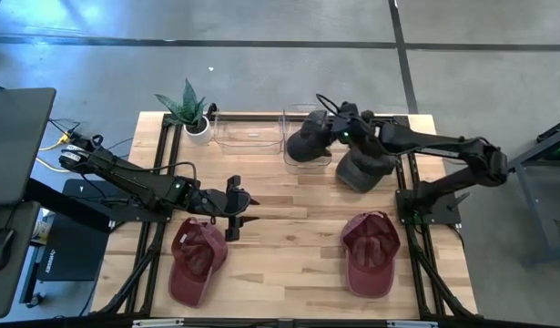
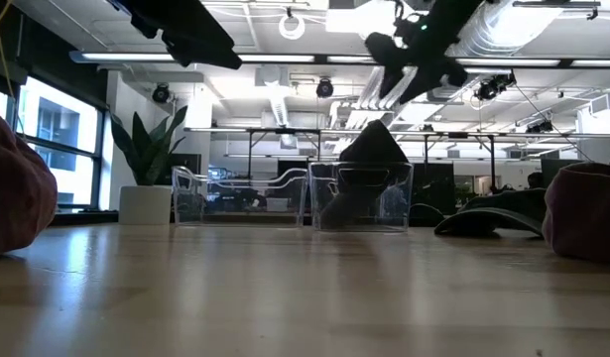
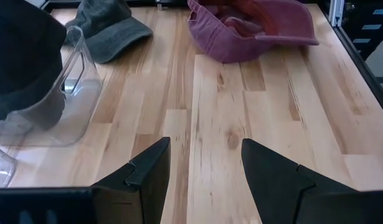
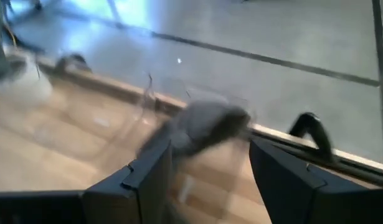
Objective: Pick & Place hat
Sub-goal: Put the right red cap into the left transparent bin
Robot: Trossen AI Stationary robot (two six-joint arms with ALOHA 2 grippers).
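A dark hat lies in the right-hand clear bin at the table's far edge, its crown standing above the bin's rim. My right gripper hangs open above and just to the right of that bin, touching nothing; in its wrist view the hat lies ahead of the open fingers. My left gripper waits open over the table's left middle, nothing between its fingers. A grey hat rests brim-down on the table beside the bin.
Two maroon hats lie near the front edge, one at the left and one at the right. A second clear bin stands left of the first, and a potted plant at the far left corner. Bare wood runs across the table's middle.
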